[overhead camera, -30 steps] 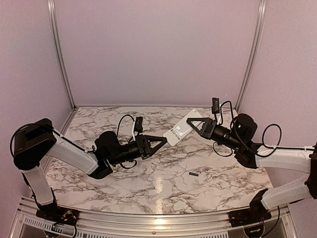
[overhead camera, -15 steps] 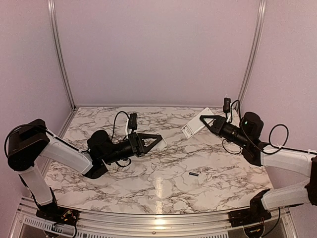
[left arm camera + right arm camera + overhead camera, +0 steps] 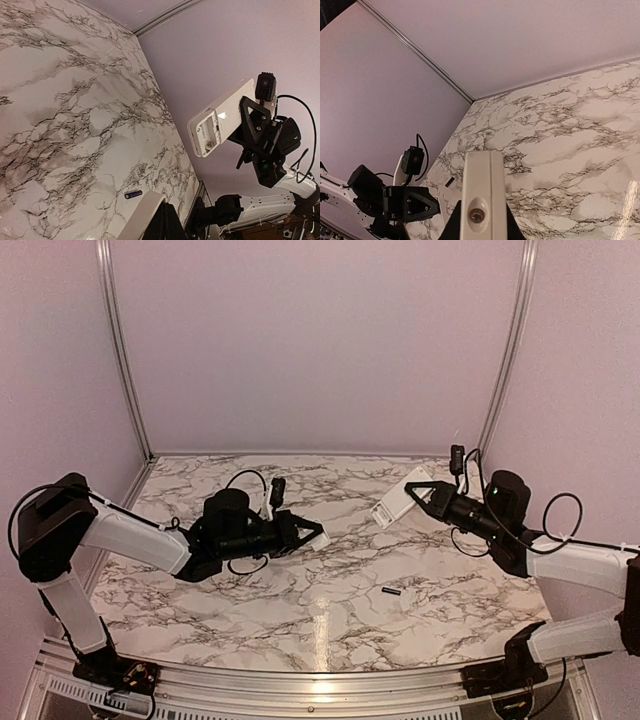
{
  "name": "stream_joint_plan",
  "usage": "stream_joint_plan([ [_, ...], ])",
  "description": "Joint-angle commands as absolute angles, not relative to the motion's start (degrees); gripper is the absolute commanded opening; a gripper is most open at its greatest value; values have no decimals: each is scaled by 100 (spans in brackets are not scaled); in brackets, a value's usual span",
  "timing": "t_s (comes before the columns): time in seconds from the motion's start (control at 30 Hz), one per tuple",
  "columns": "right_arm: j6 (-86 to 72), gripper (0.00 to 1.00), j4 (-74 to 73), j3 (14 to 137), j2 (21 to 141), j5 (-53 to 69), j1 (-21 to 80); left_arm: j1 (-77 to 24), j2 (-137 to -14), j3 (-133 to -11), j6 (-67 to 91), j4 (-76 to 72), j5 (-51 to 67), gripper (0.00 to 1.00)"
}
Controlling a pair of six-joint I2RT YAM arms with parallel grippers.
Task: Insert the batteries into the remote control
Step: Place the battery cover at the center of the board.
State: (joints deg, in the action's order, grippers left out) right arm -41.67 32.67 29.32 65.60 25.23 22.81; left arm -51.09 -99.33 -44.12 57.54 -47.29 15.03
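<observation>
My right gripper (image 3: 414, 490) is shut on the white remote control (image 3: 392, 504) and holds it in the air at the right back, tilted. In the left wrist view the remote control (image 3: 220, 120) shows its open battery bay. The right wrist view looks along its narrow end (image 3: 480, 175). My left gripper (image 3: 316, 533) sits low at the centre left, shut on a small white cover plate (image 3: 142, 217). One black battery (image 3: 391, 592) lies on the marble at the front right. A second short black cylinder (image 3: 449, 182) lies beyond the left gripper.
The marble tabletop (image 3: 330, 570) is closed in by pale walls with metal corner posts (image 3: 505, 350) at the back. The left arm (image 3: 140, 540) stretches low across the left side. The right arm (image 3: 570, 565) crosses the right side.
The grippers met at the remote a second ago. The left one has drawn back left with the cover plate and rolled over; the right one has carried the remote right and back.
</observation>
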Motion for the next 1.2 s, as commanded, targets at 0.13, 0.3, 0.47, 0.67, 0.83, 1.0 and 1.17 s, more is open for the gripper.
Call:
stream_joint_plan([
  [0.13,-4149,0,3469,2830,6706,2851,2232,-4843,-10567,-5368,5060,-1889,1241,0],
  [0.3,-4120,0,3476,2808,6802,3066,2240,-4641,-11054,-5516,5123,-1986,1687,0],
  [0.47,-4096,0,3497,2769,6894,3264,2237,-4530,-11339,-5632,5018,-1933,1845,0],
  [0.67,-4051,0,3532,2786,6976,3517,2234,-4424,-11487,-5723,4867,-1639,1878,0],
  [0.83,-3968,0,3461,2892,7061,3760,2234,-4393,-11523,-5809,4800,-1390,1924,13],
  [1.0,-3869,0,3401,2997,7212,4020,2237,-4346,-11256,-5844,4599,-1079,1868,34],
  [1.17,-3749,0,3339,3052,7364,4261,2246,-4343,-10475,-5667,4068,-895,1640,55],
])
